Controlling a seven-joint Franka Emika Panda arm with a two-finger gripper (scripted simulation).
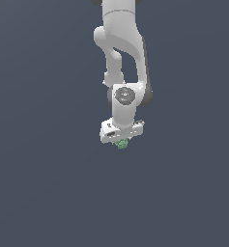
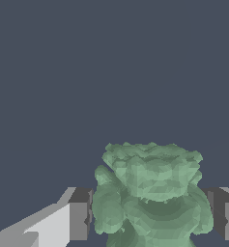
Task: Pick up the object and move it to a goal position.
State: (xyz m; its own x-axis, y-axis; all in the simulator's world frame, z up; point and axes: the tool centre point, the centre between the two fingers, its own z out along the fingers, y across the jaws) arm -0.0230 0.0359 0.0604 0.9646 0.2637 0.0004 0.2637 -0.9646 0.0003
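**Green lump held between the fingers**

Where the white Panda arm [image 1: 120,58] reaches down in the exterior view, its gripper [image 1: 121,141] sits at the lower end with the green lump [image 1: 121,143] showing just beneath the white hand. In the wrist view, going from one side to the other, a dark finger pad [image 2: 79,214] presses against the lump's flank, the bumpy, mottled lump fills the gap, and the opposite pad touches its other flank. The fingers are clamped on the lump over a plain grey-blue ground [image 2: 111,72].
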